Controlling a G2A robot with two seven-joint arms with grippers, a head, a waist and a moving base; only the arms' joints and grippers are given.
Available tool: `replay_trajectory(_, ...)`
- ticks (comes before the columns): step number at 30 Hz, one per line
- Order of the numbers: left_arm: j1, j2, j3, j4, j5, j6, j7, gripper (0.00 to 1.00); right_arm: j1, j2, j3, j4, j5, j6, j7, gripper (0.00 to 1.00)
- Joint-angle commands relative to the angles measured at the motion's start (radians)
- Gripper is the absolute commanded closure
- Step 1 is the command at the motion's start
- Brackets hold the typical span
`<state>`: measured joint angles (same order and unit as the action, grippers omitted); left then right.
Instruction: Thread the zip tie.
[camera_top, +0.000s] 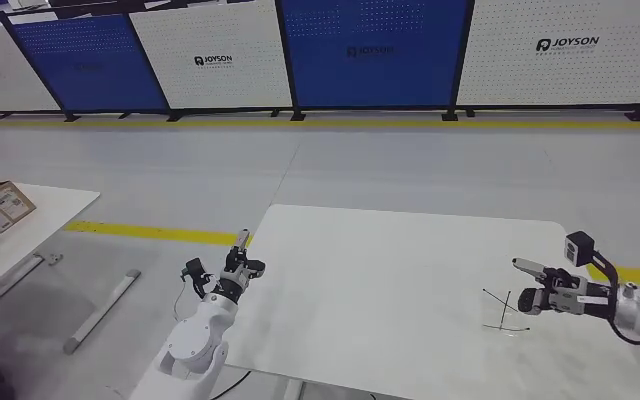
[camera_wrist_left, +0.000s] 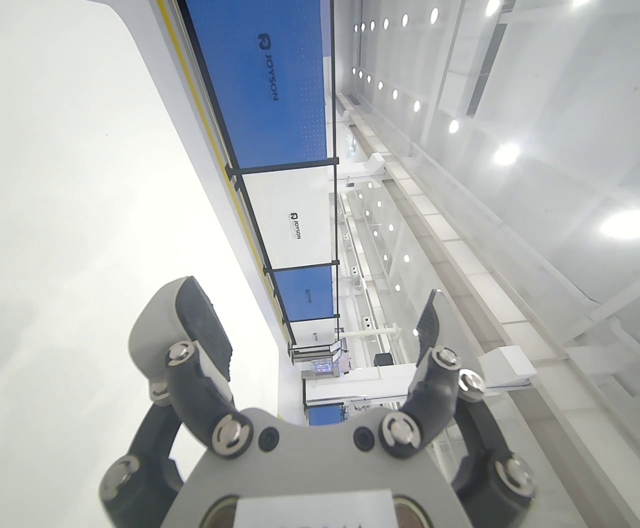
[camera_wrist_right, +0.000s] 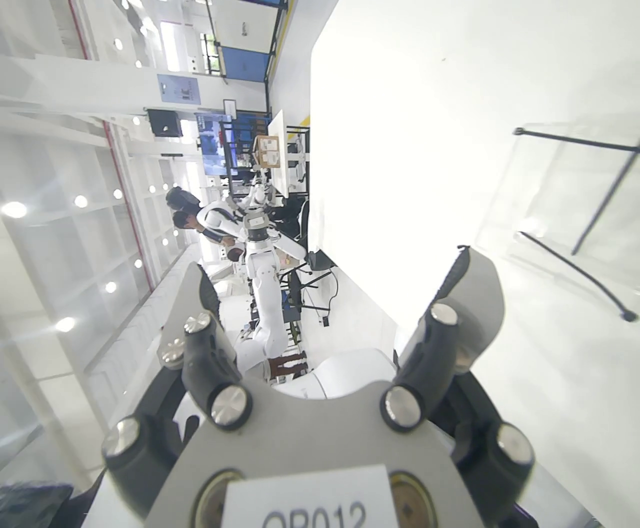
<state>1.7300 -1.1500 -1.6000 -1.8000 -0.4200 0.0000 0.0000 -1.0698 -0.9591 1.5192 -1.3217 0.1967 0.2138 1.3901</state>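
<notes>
Three thin black zip ties (camera_top: 505, 310) (camera_wrist_right: 606, 202), lying loose and unthreaded on the white table (camera_top: 400, 300) near its right edge; two straight and crossing; third gently curved, just beside them; small heads at the ends.

Right wrist view: thin black plastic zip ties (camera_wrist_right: 575, 138), two strips run out at picture edge, far ends cut off. Under them clear plastic sheet (camera_wrist_right: 530, 200), outline faint, cut by same edge. Top view: three thin zip ties (camera_top: 505, 310) can be counted; two crossing, third just beside them. Near side of white table (camera_top: 400, 300) cut off by frame.
</notes>
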Motion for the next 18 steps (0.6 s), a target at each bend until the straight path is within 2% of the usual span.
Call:
replay_trajectory(1,0.000,0.000,0.000,0.000,0.000,0.000,0.000,0.00,0.013,0.030,-0.009,0.002,0.032,0.000,0.000,0.00)
replay_trajectory(3,0.000,0.000,0.000,0.000,0.000,0.000,0.000,0.00,0.018,0.058,-0.009,0.002,0.060,-0.002,0.000,0.00)
replay_trajectory(5,0.000,0.000,0.000,0.000,0.000,0.000,0.000,0.00,0.014,0.095,-0.050,-0.014,0.099,0.011,0.000,0.00)
replay_trajectory(7,0.000,0.000,0.000,0.000,0.000,0.000,0.000,0.00,0.028,0.132,-0.074,-0.007,0.091,0.022,0.000,0.00)
replay_trajectory(10,0.000,0.000,0.000,0.000,0.000,0.000,0.000,0.00,0.044,0.183,-0.139,0.004,0.132,0.026,0.000,0.00)
replay_trajectory(12,0.000,0.000,0.000,0.000,0.000,0.000,0.000,0.00,0.057,0.214,-0.207,0.018,0.183,0.043,0.000,0.00)
replay_trajectory(15,0.000,0.000,0.000,0.000,0.000,0.000,0.000,0.00,0.094,0.242,-0.288,0.051,0.177,0.033,0.000,0.00)
replay_trajectory(18,0.000,0.000,0.000,0.000,0.000,0.000,0.000,0.00,0.094,0.242,-0.288,0.051,0.177,0.033,0.000,0.00)
